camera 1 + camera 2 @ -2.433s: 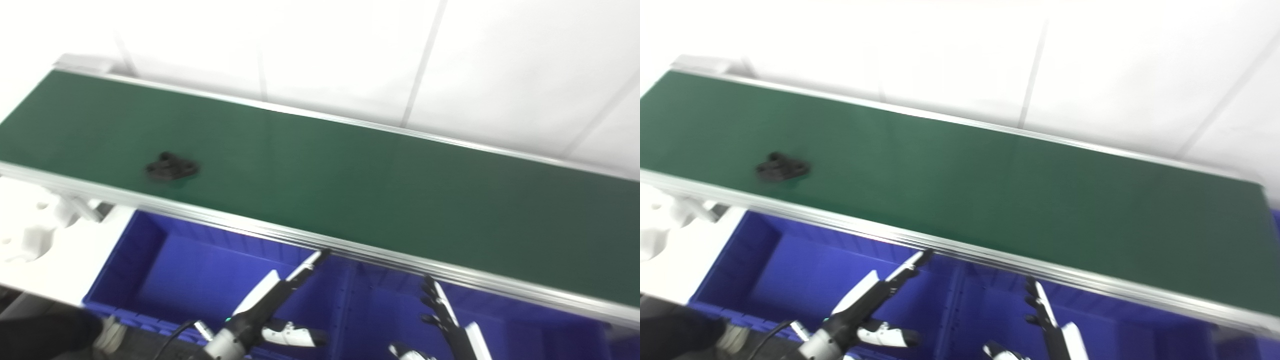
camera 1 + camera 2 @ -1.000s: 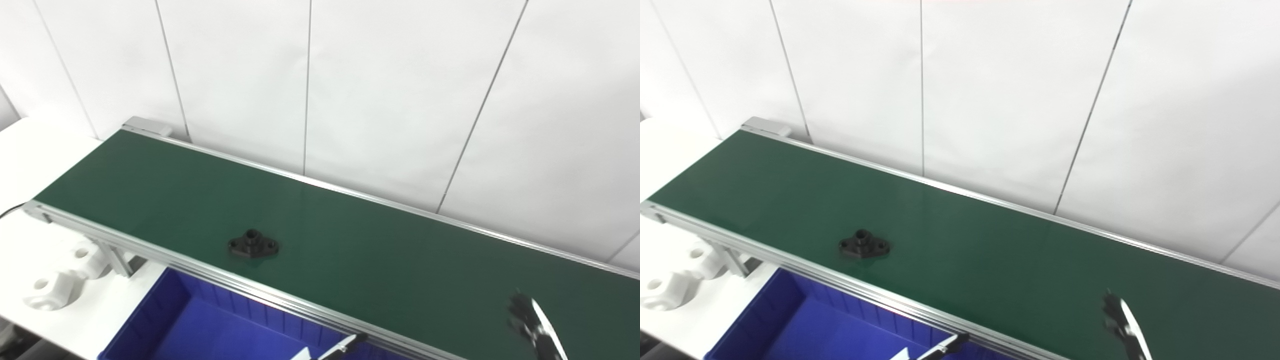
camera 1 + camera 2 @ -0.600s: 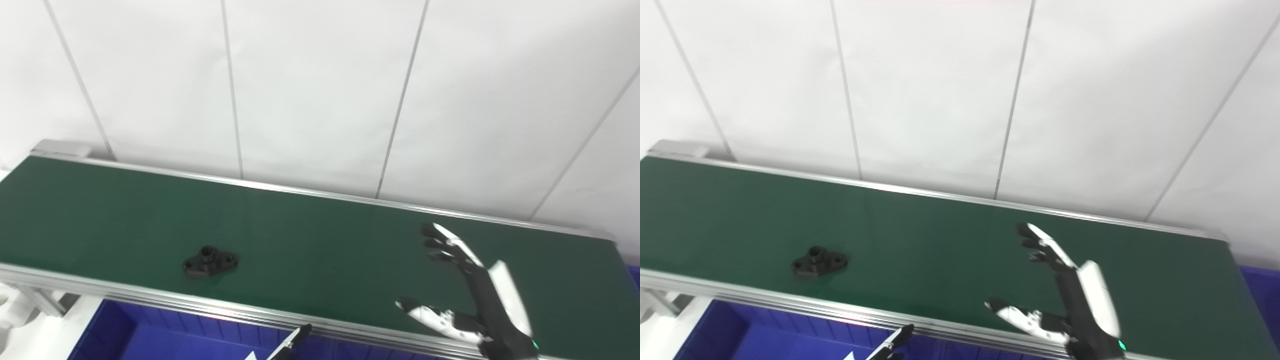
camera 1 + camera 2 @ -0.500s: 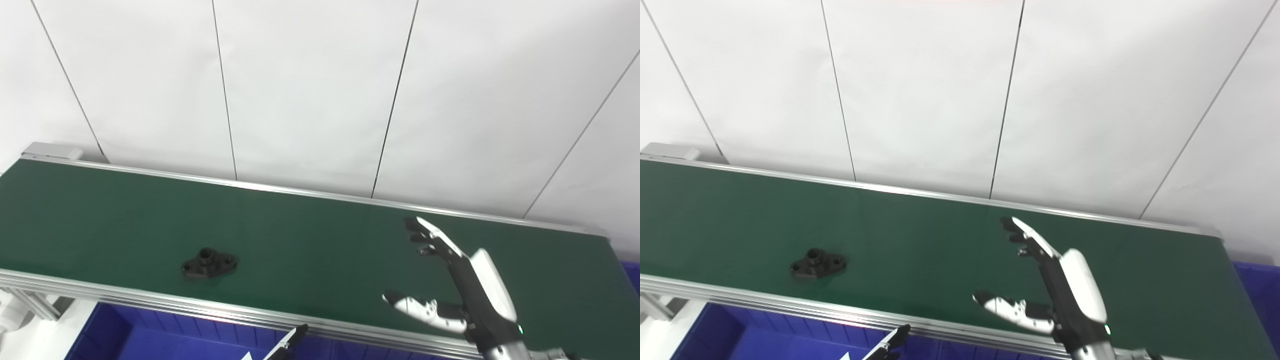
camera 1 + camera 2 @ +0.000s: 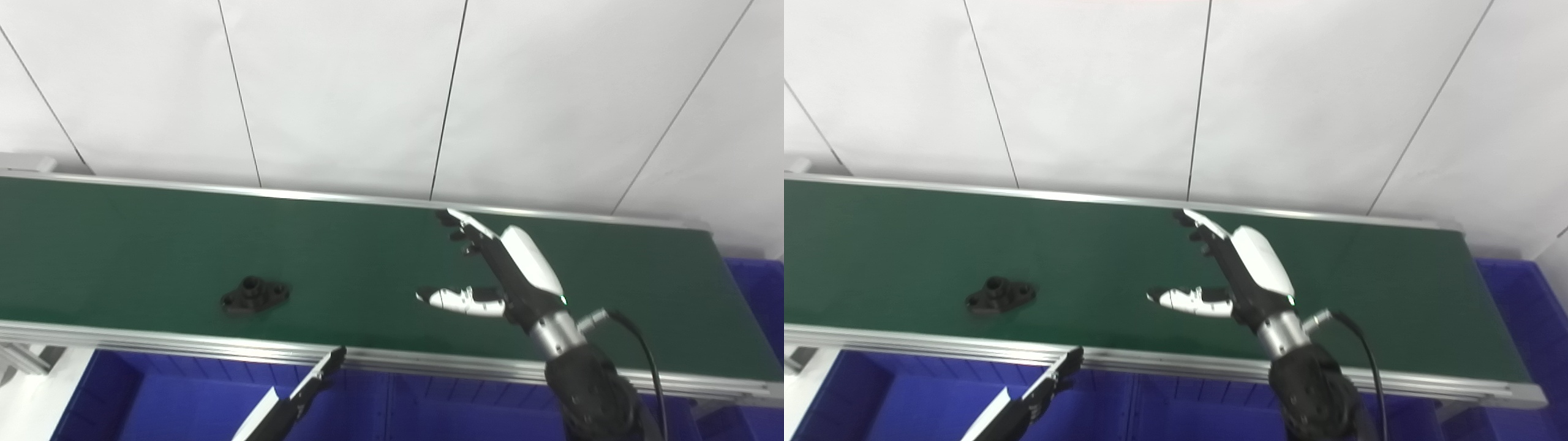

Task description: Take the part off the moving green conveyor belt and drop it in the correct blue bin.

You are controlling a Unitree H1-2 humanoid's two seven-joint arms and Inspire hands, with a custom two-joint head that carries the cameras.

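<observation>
- Blue bins (image 5: 184,398) sit below the near rail of the green conveyor belt (image 5: 343,263); only their upper parts show, and what shows of their insides holds nothing visible.
- A further blue bin (image 5: 1519,306) is at the belt's right end, cut off by the frame edge; its contents cannot be made out.
- The part (image 5: 254,294), a small black flanged piece with a raised collar and holes in its wings, lies flat on the belt near the near rail, left of centre.
- The right hand (image 5: 490,275) hovers above the belt, right of the part and well apart from it. Its fingers (image 5: 459,223) reach toward the far rail, the white-tipped thumb (image 5: 447,298) points left toward the part, and the gap between them is wide; it holds nothing.
- A cable (image 5: 637,343) loops off the right wrist.
- The left hand (image 5: 1029,392) is mostly cut off by the bottom edge; only some dark fingers stretched up toward the near rail show over the bins. Whether its fingers are spread or holding anything cannot be told.
- White wall panels (image 5: 343,92) with thin dark seams stand behind the belt.
- At the lower left a bit of white worktop (image 5: 30,404) shows beside the bins.
</observation>
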